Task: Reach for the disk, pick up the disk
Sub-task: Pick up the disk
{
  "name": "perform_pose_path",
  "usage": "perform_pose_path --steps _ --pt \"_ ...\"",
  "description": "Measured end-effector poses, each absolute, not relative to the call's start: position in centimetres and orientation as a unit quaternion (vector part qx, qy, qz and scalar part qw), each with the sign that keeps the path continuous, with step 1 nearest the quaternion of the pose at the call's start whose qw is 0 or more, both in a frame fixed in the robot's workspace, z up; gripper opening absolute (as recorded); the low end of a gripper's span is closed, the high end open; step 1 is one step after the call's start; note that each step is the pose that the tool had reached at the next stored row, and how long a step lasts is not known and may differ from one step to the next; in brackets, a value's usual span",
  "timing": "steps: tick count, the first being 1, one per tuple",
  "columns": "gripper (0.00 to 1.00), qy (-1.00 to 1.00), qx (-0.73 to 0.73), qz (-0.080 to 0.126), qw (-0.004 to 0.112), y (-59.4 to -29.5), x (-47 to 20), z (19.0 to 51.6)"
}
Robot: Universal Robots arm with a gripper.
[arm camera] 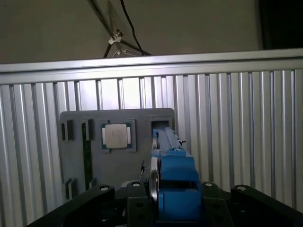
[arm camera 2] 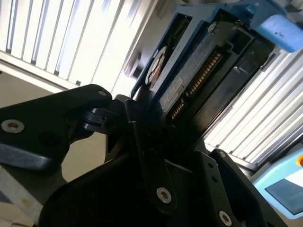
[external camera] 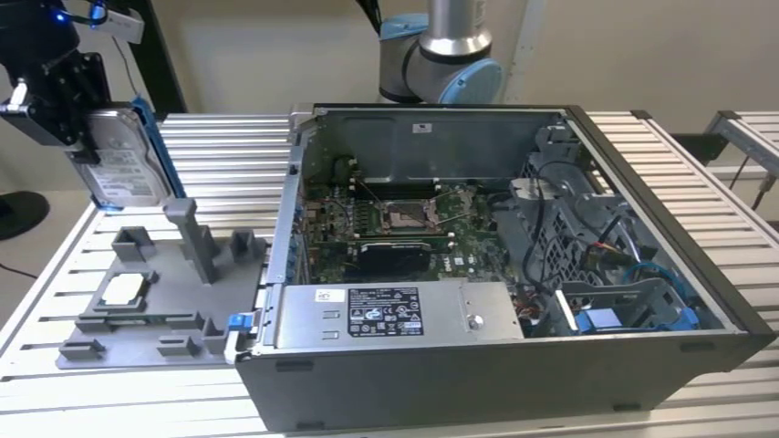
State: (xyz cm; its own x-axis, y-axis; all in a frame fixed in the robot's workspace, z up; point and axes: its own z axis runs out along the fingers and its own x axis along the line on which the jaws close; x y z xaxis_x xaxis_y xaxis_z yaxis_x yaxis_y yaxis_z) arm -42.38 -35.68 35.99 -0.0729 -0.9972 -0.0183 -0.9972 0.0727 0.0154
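One pincer [external camera: 88, 137]: I am clenching it on the disk [external camera: 126, 169].
Disk place: it is hanging upright at the upper left of the exterior view, above the grey holder [external camera: 182, 315].
Holder: it is carrying a small square chip [external camera: 122, 290] at lower left.

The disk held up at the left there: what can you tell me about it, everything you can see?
The disk is a flat, rectangular slab of silver metal with a white printed label on its face and a blue plastic bracket along its edge. It stands on edge, nearly upright, at the exterior view's left, beside the open computer case. The black tool is clamped on it. It seems to hang just clear of the grey tray below.
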Motion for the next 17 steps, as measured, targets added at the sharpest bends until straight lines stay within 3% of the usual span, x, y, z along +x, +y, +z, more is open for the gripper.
perform_pose_path --steps 17 --pt "0.00 0.732 -0.681 0.012 0.002 -35.7 -42.4 37.7"
